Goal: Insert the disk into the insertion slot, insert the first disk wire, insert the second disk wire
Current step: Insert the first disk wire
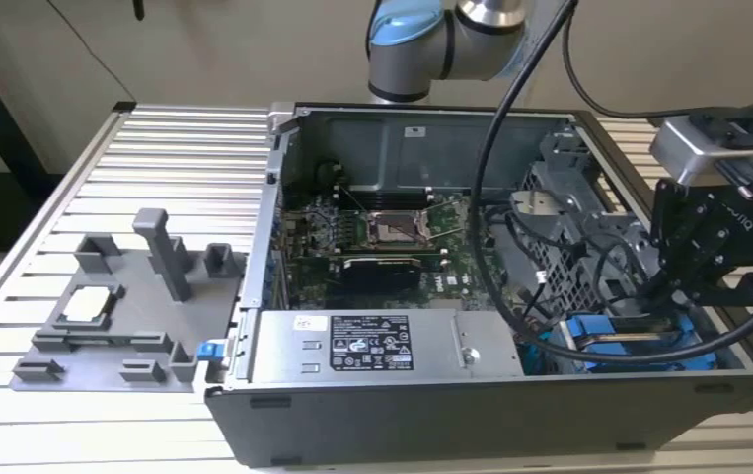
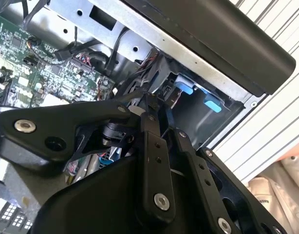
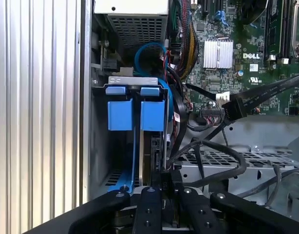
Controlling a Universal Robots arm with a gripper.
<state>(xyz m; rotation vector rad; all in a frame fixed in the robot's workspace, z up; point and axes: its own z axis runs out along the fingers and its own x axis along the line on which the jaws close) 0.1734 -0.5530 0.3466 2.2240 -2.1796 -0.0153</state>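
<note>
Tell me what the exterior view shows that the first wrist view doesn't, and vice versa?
Exterior view: the whole open computer case, the grey parts tray at the exterior view's left, and the robot arm. First wrist view: a silver heat sink and a black plug close up. Both: the green motherboard and the insertion slot with its blue tabs.

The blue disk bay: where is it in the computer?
In the exterior view, the bay sits in the near corner of the case, on the exterior view's right, beside the grey box.
</note>
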